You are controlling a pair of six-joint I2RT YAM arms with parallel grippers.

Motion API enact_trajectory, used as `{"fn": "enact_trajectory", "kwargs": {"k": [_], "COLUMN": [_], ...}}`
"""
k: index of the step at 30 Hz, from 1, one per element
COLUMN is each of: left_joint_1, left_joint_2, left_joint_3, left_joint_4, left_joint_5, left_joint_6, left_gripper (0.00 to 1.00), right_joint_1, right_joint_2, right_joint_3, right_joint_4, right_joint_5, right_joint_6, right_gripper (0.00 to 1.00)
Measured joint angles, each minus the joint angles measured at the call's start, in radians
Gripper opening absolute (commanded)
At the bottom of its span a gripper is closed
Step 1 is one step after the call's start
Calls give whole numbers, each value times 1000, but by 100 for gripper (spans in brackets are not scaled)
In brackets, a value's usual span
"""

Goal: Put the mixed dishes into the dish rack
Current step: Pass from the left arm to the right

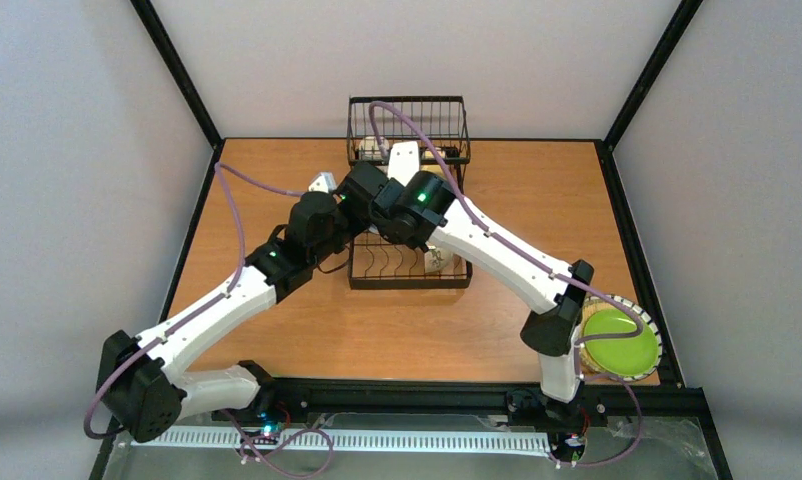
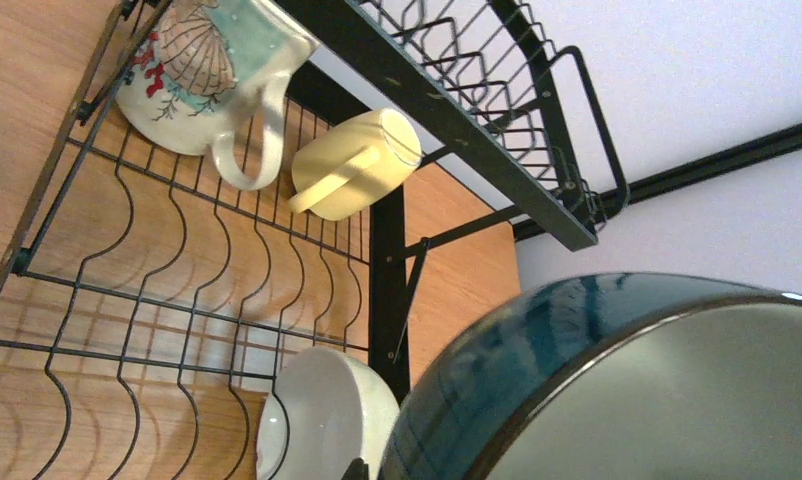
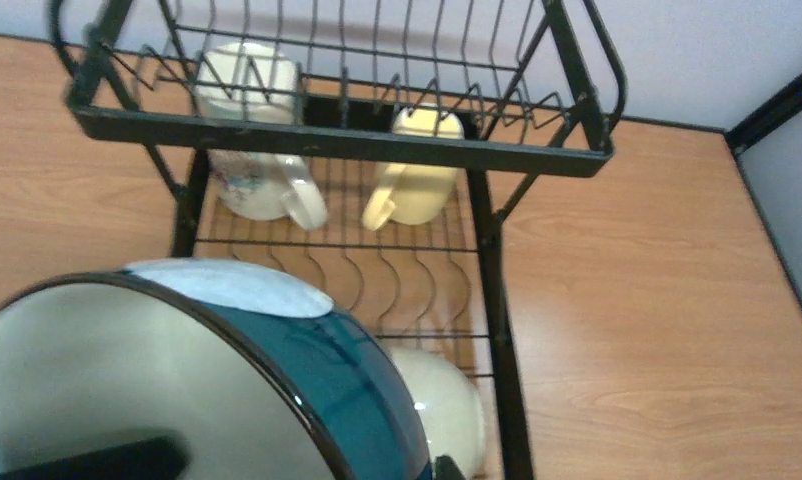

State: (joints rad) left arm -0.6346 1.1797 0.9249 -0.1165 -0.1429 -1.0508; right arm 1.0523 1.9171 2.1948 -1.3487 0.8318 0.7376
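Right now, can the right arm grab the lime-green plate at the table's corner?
Probably not straight away. The lime-green round plate lies beside that arm's elbow, but its end effector is out over the black wire dish rack, close against the teal-and-white bowl.

We see the white-and-black left arm (image 1: pixel 217 305) and white-and-black right arm (image 1: pixel 497 245) reach forward and inward, elbows wide, black wrists (image 1: pixel 417 205) almost touching at centre. One dark finger (image 3: pixel 77 460) of the right arm shows up close; we cannot tell either grip's state.

Teal bowl (image 2: pixel 537 370), white mug (image 2: pixel 192 90), yellow mug (image 2: pixel 362 160), rack (image 2: pixel 387 260)
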Motion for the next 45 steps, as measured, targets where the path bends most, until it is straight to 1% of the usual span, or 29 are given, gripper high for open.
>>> {"fn": "enact_trajectory", "kwargs": {"k": [1, 5, 9, 10, 13, 14, 15, 17, 20, 22, 26, 28, 30, 38, 42, 45], "left_joint_1": [-2, -11, -10, -10, -10, -9, -6, -2, 1, 1, 1, 1, 1, 1, 1, 1], "left_joint_2": [-6, -17, -17, -17, -17, -18, -22, -31, -67, -98, -139, -150, -149, -98, -79, -58], "left_joint_3": [-1, -1, 0, 3, 13, 18, 23, 30, 36, 39, 42, 43, 50, 141, 203, 258], "left_joint_4": [-6, -35, -72, -77, -105, -118, -126, -131, -134, -141, -146, -146, -145, -175, -212, -240], "left_joint_5": [-2, -24, -29, -28, -25, -22, -14, -8, -3, 0, 21, 46, 78, 202, 244, 286], "left_joint_6": [0, 19, 12, 10, 3, -7, -20, -42, -52, -46, 14, 75, 145, 374, 404, 370], "left_gripper": [0, 2, 11, 15, 39, 51, 59, 70, 79, 84, 86, 87, 91, 92, 92, 92], "right_joint_1": [-4, -13, -12, -12, -11, -13, -16, -24, -28, -29, -29, -29, -29, -29, -29, -27], "right_joint_2": [2, 33, 38, 38, 38, 35, 28, 13, -14, -24, -52, -72, -90, -219, -298, -362], "right_joint_3": [0, -6, -12, -12, -19, -29, -46, -72, -103, -106, -121, -141, -162, -349, -457, -549], "right_joint_4": [9, -4, -5, -5, 1, 1, 6, 19, 31, 43, 87, 106, 121, 214, 285, 344], "right_joint_5": [8, 27, 14, 13, 14, 17, 17, 20, 30, 38, 51, 51, 51, 66, 109, 155], "right_joint_6": [8, 8, 16, 16, 15, 14, 15, 7, -16, -31, -67, -86, -98, -160, -204, -244], "right_gripper": [2, 2, 2, 2, 2, 2, 2, 2, 2, 2, 2, 2, 2, 2, 2, 2]}}
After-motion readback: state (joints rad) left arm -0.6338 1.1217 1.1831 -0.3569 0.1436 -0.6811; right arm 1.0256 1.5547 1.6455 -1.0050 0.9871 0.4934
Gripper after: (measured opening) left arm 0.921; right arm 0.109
